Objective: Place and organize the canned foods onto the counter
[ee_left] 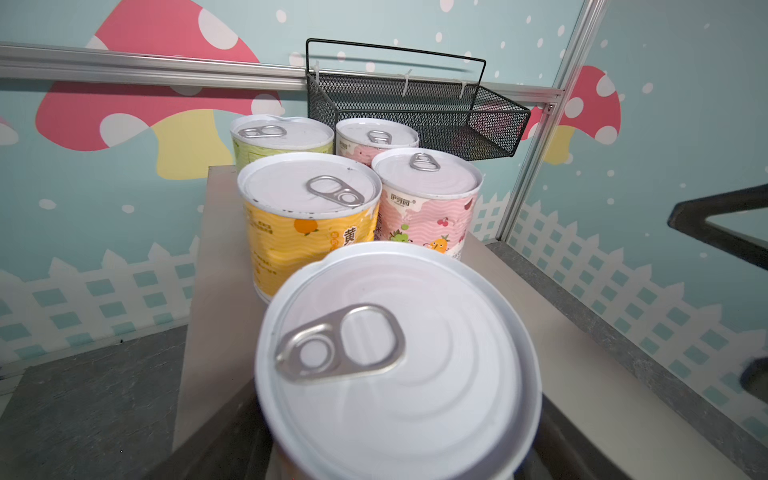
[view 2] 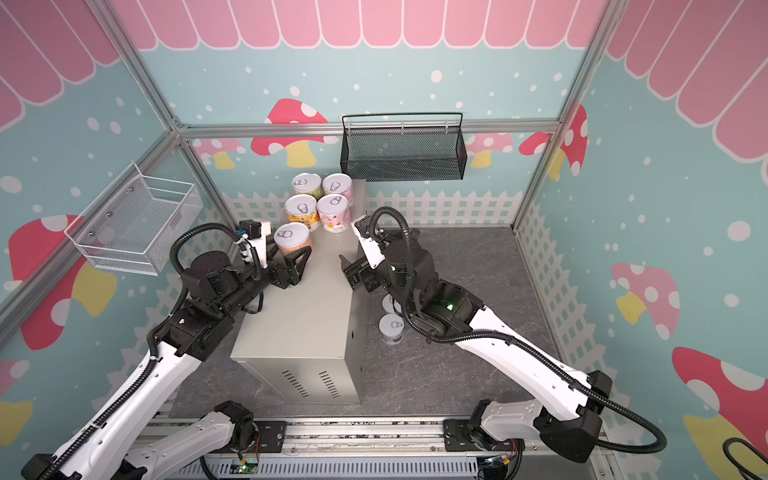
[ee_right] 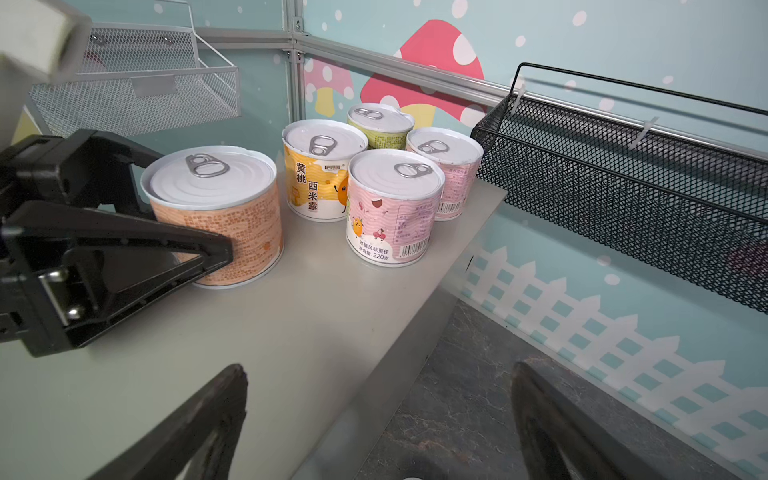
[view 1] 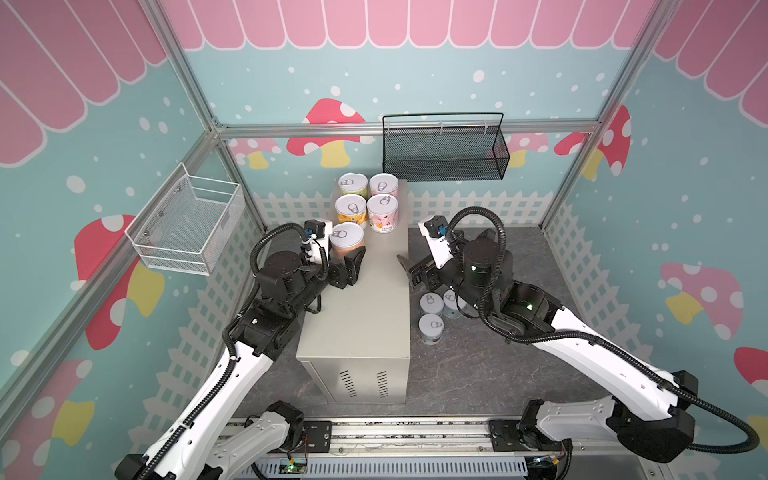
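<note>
Orange can [ee_left: 395, 365] upright on the surface [view 1: 365, 299], axis vertical, lid up, left hand [view 1: 347, 252] flanking its sides, cannot tell if clamped, four more cans [view 1: 382, 212] upright toward 12 o'clock, surface's long axis 12-to-6, right hand [ee_right: 378, 374] wide open, empty, at its 3 o'clock edge

Bright, even light from overhead; shadows are faint and soft. The lid of the orange can [ee_right: 216, 216] washes pale. Both top views bow toward their edges; the right wrist view blurs at 10 o'clock.
</note>
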Available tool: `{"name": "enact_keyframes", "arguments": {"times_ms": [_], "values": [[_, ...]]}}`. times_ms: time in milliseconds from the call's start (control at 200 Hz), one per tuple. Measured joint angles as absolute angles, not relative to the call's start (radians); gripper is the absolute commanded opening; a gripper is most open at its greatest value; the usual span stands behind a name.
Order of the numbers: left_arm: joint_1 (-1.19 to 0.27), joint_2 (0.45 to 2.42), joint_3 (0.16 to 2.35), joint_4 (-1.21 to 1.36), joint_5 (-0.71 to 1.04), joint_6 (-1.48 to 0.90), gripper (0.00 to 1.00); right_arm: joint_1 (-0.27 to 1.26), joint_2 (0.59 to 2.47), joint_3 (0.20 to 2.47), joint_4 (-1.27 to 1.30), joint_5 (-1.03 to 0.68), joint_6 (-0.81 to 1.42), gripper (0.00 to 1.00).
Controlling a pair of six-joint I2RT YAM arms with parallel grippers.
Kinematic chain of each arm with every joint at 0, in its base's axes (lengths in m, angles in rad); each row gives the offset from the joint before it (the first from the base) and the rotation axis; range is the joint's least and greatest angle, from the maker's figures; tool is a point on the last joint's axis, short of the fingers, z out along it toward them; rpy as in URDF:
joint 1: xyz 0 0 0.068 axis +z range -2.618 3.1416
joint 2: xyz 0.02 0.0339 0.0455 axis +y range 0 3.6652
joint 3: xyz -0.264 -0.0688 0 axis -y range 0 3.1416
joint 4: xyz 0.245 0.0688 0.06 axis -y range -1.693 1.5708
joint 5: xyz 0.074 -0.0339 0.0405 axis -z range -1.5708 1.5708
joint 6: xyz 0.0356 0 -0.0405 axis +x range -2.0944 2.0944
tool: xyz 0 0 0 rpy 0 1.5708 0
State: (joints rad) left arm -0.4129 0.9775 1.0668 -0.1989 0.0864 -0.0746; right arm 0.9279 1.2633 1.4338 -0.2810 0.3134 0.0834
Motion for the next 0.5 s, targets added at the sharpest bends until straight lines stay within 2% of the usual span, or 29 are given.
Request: {"name": "enact_keyframes", "arguments": {"times_ms": [500], "values": [[-0.423,1.011,1.083,-0.184,0.085,-0.063,0.75,0.918,1.248,1.415,-0.272,0.297,0.083,0.99]]}}
